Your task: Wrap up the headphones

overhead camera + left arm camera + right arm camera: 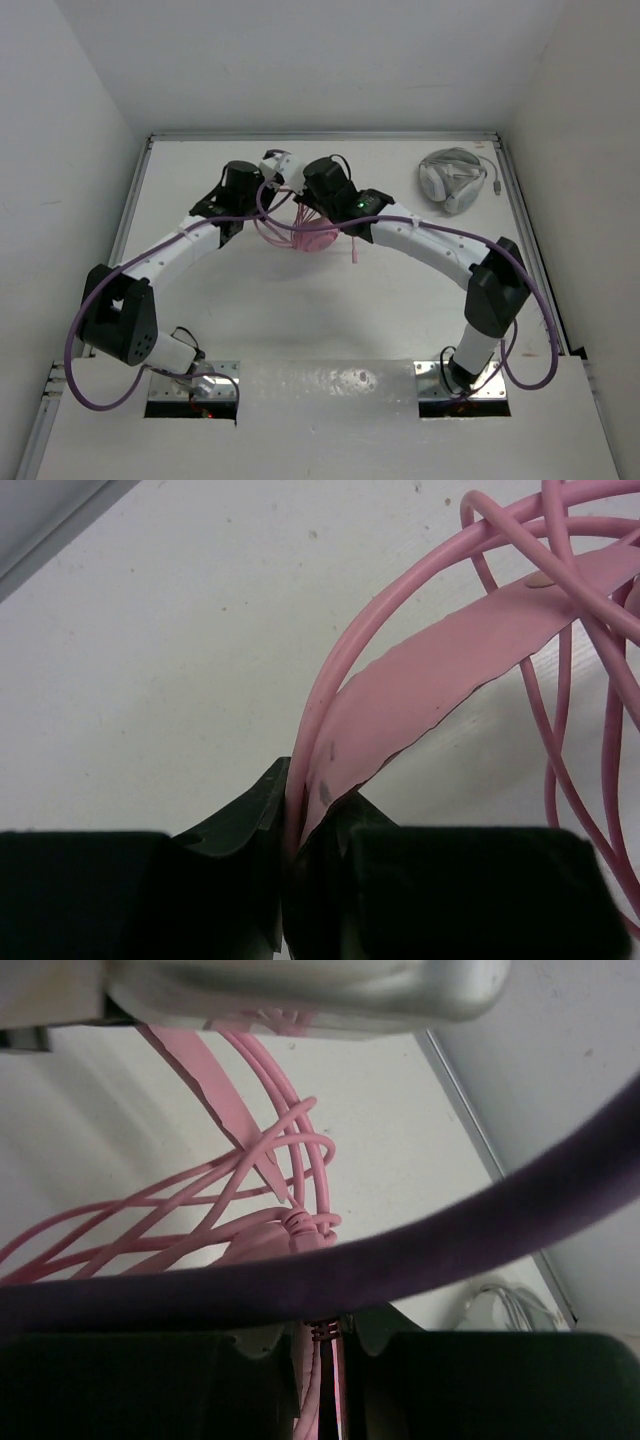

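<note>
Left of the grey headphones (450,178), the left gripper (310,802) is clamping the headband (450,660), the right gripper (320,1342) the cable (310,1222). Slack loops are threatening to tangle.

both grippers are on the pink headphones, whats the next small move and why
Probably the right gripper should carry its cable end once more around the headband. The left gripper pinches the headband steady, several cable loops already cross it, and the right gripper is clamped on the cable near its ribbed end.

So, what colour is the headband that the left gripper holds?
The headband is pink; the left wrist view shows it best.
</note>
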### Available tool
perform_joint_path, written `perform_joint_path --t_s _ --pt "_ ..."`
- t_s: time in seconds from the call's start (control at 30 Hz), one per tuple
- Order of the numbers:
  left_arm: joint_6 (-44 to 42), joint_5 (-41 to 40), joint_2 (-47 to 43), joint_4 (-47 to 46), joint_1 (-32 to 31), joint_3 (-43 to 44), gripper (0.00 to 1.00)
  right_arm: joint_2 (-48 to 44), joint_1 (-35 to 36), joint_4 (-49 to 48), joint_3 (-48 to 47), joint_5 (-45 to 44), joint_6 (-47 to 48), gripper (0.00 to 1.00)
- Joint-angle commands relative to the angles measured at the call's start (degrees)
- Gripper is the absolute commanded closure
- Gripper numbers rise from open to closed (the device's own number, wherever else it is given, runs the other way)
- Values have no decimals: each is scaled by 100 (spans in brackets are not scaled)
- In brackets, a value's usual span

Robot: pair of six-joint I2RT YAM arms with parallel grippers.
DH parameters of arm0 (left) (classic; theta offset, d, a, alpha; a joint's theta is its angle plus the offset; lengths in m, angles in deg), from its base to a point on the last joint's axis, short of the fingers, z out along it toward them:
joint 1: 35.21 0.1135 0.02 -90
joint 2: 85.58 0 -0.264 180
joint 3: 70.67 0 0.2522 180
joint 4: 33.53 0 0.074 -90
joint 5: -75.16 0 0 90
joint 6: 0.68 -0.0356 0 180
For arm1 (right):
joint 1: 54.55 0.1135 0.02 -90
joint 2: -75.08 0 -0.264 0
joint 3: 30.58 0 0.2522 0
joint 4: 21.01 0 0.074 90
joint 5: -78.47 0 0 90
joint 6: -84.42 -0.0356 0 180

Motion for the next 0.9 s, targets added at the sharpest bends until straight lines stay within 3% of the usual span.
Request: perform_joint_path --t_s 0.0,0.23,0.47,0.73,0.87 --pt "-192 736 -392 652 -196 122 100 100 -617 -790 -292 -386 76 100" --pt "-166 780 -340 538 -196 78 100 -277 -1030 -1168 192 501 -521 100" --pt "45 1105 -278 502 -196 192 100 -340 -1672 -975 -97 1845 -1128 99" --pt "54 1220 -217 555 -196 324 100 -331 -2103 -1054 -335 2225 -1393 89" --pt "89 1395 -217 687 -196 421 100 -68 -2112 -932 -545 2444 -1366 100"
